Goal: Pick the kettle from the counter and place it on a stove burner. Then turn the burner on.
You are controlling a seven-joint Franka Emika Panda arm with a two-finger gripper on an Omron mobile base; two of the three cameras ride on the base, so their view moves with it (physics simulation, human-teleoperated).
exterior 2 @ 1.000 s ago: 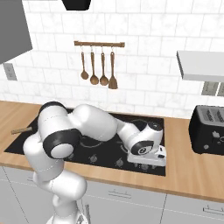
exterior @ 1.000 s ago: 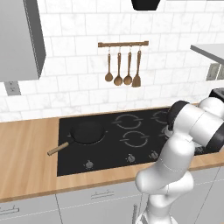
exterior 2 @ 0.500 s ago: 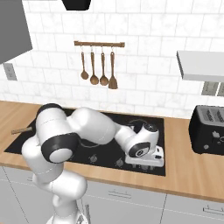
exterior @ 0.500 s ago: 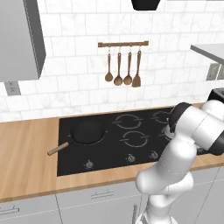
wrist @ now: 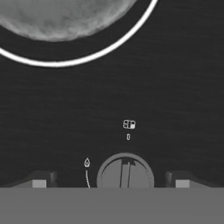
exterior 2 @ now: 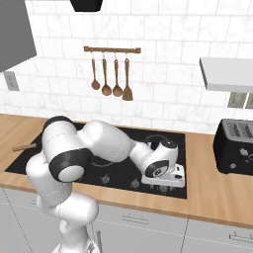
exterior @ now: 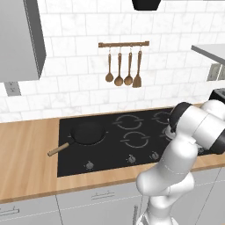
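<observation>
**Open claw poised over a burner knob, kettle on the ring beyond**

In the hand view, the claw (wrist: 110, 179) stands wide open, its two dark fingertips (wrist: 41, 179) rising on either side of a round grey burner knob (wrist: 125, 171) with a raised bar across its face. The knob sits between the tips, untouched as far as the view shows. A small flame mark lies just left of it, and a tiny burner diagram with a "0" sits just above. Beyond the knob, across the black glass cooktop (wrist: 175, 87), a white ring (wrist: 111, 46) marks a burner, and the silver-grey metal kettle (wrist: 65, 17) rests inside it, its body cut off by the frame.

From the right base view, the white arm reaches low over the cooktop's front right corner, the hand (exterior 2: 163, 170) pointing down. The light-brown wood-grain counter (exterior 2: 212, 195) runs alongside, carrying a black toaster (exterior 2: 234, 146). On the left base view, a black frying pan with a wooden handle (exterior: 85, 134) sits on a left burner. Four wooden utensils (exterior: 123, 70) hang on the tiled wall behind.
</observation>
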